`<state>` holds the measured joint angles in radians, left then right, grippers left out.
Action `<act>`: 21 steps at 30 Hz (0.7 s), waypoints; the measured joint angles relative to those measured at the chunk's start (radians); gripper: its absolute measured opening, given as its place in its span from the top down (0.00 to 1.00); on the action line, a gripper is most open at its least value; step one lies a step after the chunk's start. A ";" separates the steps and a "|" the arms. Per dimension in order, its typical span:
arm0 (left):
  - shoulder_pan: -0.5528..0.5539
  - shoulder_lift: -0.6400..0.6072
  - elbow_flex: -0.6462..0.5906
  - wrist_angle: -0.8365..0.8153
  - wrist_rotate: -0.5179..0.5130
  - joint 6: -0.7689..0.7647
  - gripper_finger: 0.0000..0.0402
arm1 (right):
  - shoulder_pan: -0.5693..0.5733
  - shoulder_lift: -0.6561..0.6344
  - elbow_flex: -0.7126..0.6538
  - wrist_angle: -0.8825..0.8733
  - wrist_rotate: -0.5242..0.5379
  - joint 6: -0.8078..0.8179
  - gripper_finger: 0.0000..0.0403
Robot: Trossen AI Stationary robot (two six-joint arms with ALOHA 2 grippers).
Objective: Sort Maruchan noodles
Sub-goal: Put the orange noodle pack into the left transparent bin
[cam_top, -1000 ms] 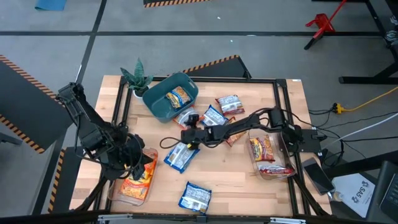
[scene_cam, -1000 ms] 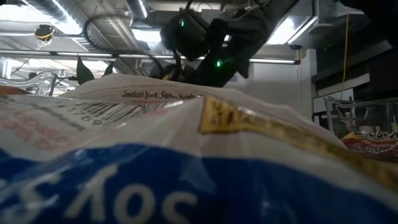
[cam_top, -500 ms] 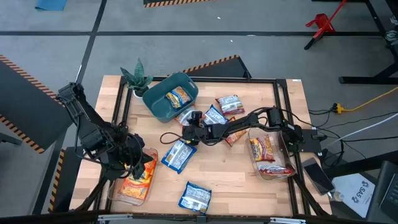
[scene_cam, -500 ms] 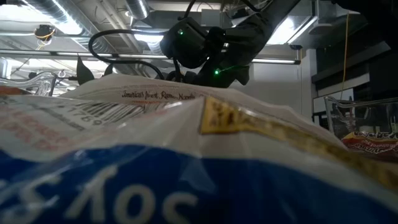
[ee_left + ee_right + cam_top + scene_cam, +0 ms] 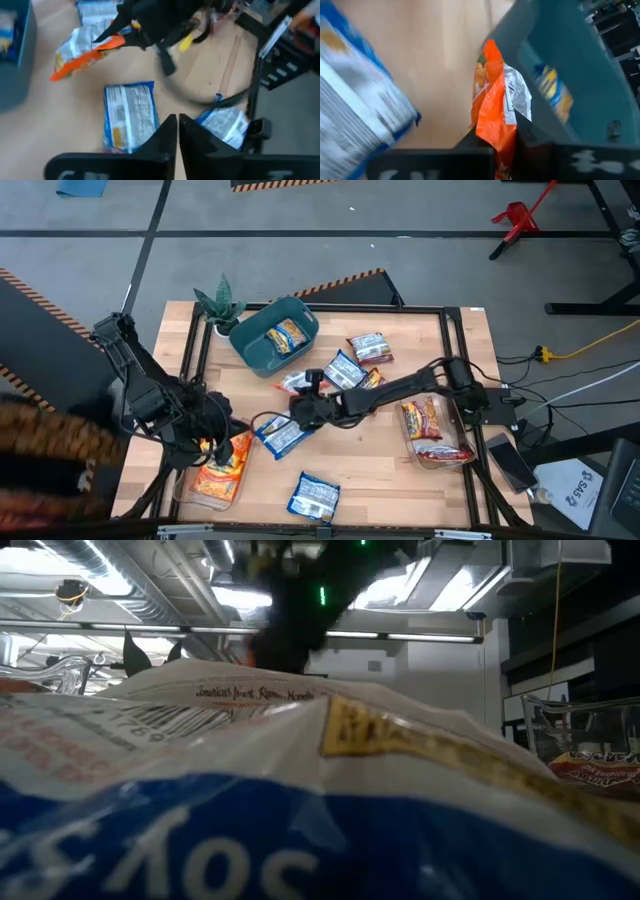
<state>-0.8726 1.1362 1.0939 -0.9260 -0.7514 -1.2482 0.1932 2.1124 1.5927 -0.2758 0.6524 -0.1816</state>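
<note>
Your right fingers [image 5: 492, 142] are clenched on the orange packet [image 5: 495, 107] beside the teal bin [image 5: 560, 65]; a second ago they stood wide apart. Left fingers [image 5: 173, 130] are clenched empty.

You've got one orange packet [image 5: 494, 112] pinched upright and crumpled, blue-white packets [image 5: 279, 434] flat on the wood (one [image 5: 314, 496] near the front edge), red ones [image 5: 424, 420] right.
</note>
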 joint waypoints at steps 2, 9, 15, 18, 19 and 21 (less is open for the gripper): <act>0.000 0.000 0.000 0.005 -0.002 0.088 0.93 | 0.018 -0.040 0.051 -0.076 -0.008 0.033 0.99; 0.000 0.007 -0.002 0.010 -0.048 0.350 0.70 | 0.077 -0.165 0.242 -0.359 -0.023 0.178 1.00; 0.020 0.010 -0.080 0.078 -0.262 0.455 0.56 | 0.138 -0.262 0.345 -0.407 -0.113 0.283 1.00; 0.029 0.010 -0.156 0.208 -0.340 0.521 0.53 | 0.176 -0.302 0.371 -0.371 -0.127 0.287 1.00; 0.028 0.010 -0.182 0.267 -0.359 0.546 0.53 | 0.189 -0.316 0.373 -0.354 -0.133 0.288 1.00; 0.027 0.009 -0.234 0.403 -0.371 0.620 0.53 | 0.211 -0.344 0.374 -0.318 -0.152 0.301 1.00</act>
<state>-0.8454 1.1450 0.8596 -0.5233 -1.1228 -0.6279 0.4041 1.7681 1.9671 -0.5941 0.5008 0.1197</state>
